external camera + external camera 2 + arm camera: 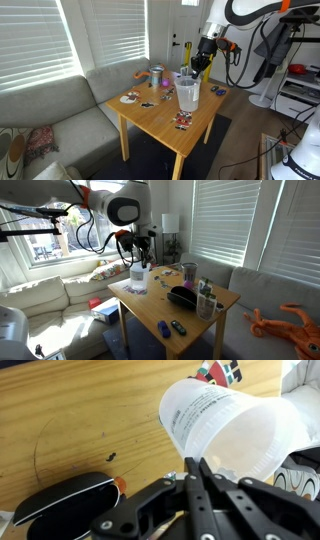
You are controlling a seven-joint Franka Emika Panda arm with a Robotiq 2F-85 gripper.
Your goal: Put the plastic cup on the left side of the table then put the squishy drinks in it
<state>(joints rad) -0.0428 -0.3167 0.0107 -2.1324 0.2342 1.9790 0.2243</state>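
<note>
The plastic cup (187, 96) is a tall translucent whitish tumbler that stands upright on the light-wood table (160, 118), near its far edge. It also shows in another exterior view (138, 278) and in the wrist view (235, 425). My gripper (197, 463) comes down from above, its two fingers pinched together on the cup's rim. It shows over the cup in both exterior views (196, 70) (143, 260). Small colourful items lie on the table (183, 121) (218, 370); I cannot tell which are the squishy drinks.
A silvery mug stands at the table's far side. A black oval case (65, 500) lies close to the cup. A round flat item (130, 98) lies near the sofa-side edge. A grey sofa (60, 120) flanks the table.
</note>
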